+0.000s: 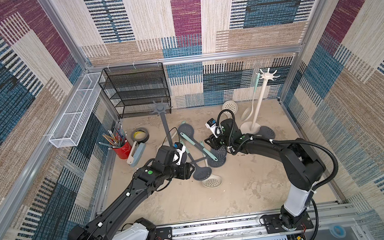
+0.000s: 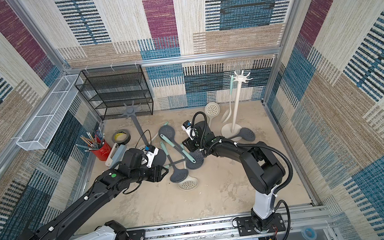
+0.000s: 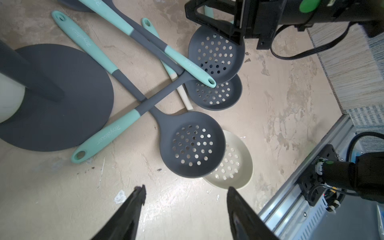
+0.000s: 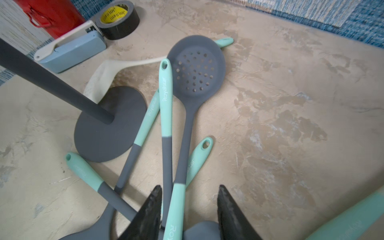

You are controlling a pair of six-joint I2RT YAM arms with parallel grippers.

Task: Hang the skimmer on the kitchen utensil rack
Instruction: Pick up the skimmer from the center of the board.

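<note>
Likely light, stiff-shafted, grippy silicone skimmer; take teal handle, lower centre of frame. Right gripper apart, straddling it, unclamped; left gripper apart, empty.

Skimmers heaped on the counter
left rack just beside them; right rack behind; shelf back left; cup, tape, stapler far left

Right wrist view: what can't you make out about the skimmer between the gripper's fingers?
- Right wrist view: the grey perforated silicone skimmer loses its teal handle end to the frame edge, between the fingers of the right gripper.
- Both top views: those fingertips stick out to the left of the gripper's own body, but contact is unclear.
- Left wrist view: the cream perforated skimmer lies partly under a grey one.
</note>
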